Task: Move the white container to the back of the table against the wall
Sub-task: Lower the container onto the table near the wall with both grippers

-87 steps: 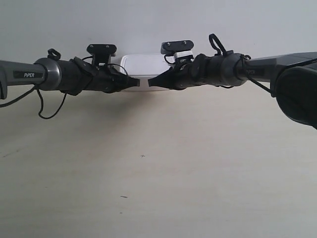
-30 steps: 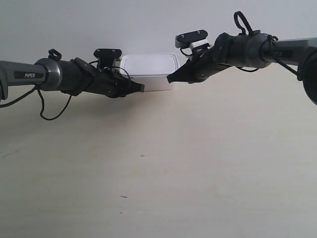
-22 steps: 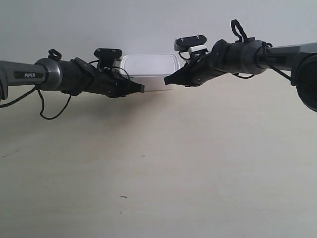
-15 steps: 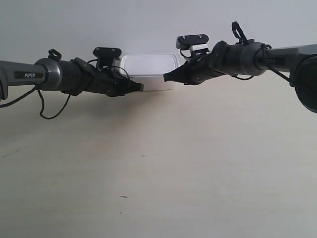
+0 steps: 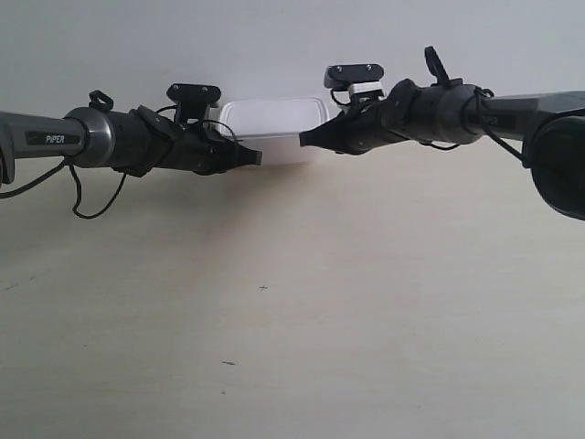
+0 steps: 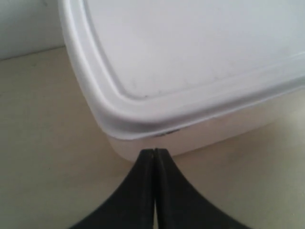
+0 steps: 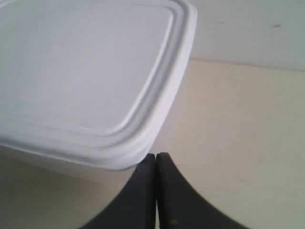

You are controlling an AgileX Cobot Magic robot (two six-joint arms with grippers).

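The white container [image 5: 272, 128] sits at the far end of the table [image 5: 292, 302], right by the wall [image 5: 274, 37]. Its rimmed lid fills the left wrist view [image 6: 190, 62] and the right wrist view [image 7: 86, 76]. My left gripper [image 6: 155, 151] is shut and empty, its tips at a near corner of the container's side wall. My right gripper [image 7: 156, 155] is shut too, its tips at the lid's other near corner. In the exterior view the left gripper [image 5: 256, 157] and the right gripper [image 5: 305, 139] point at each other across the container's front.
Both dark arms reach in from the sides at the far end of the table, with loose cables hanging from the one at the exterior view's left [image 5: 91, 197]. Tiny dark specks [image 5: 263, 288] mark the pale tabletop nearer the camera.
The arm at the exterior view's right has moved toward the container's corner. The other arm has barely shifted. The container stays by the wall.
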